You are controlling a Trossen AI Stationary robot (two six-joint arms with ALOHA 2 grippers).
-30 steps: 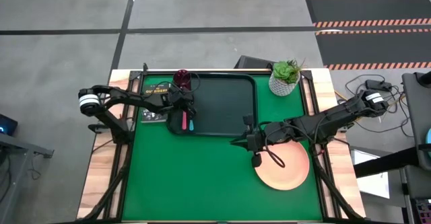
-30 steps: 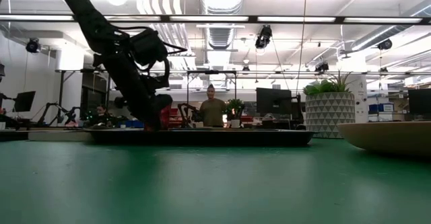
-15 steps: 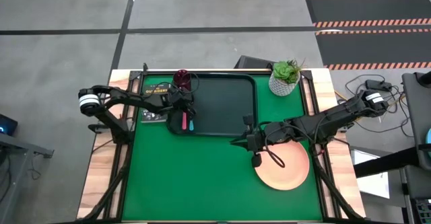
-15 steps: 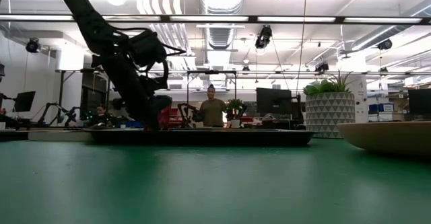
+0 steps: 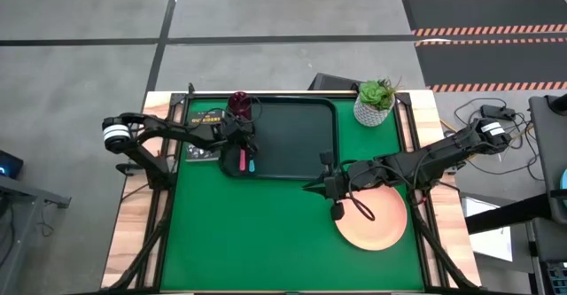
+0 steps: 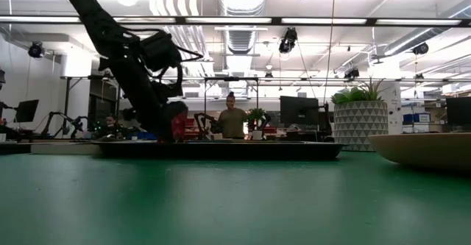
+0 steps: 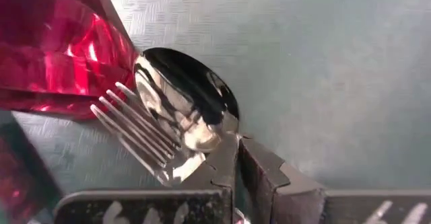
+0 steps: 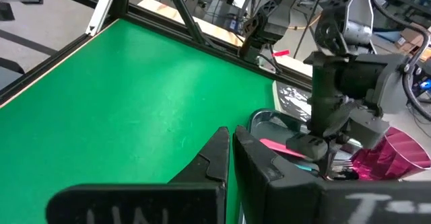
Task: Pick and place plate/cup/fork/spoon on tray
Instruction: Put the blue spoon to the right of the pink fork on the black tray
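Overhead, the left end effector [image 5: 237, 137] hovers low over the dark tray's [image 5: 301, 109] near-left corner, fingers together, beside the red cup [image 5: 239, 103]. The fork [image 5: 241, 160] and spoon [image 5: 251, 164] lie side by side there, apparently just placed. The right end effector [image 5: 326, 187], fingers together, waits beside the orange plate [image 5: 376, 229], still on the green bench [image 5: 257, 242].

cup [image 5: 239, 103], fork [image 5: 242, 160], spoon [image 5: 251, 164] — on tray [image 5: 301, 153] | plate [image 5: 376, 220] — off tray

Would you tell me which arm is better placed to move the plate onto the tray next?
The right arm. Its claw hangs by the plate's far-left edge, while the left claw is across the table over the fork and spoon on the tray.
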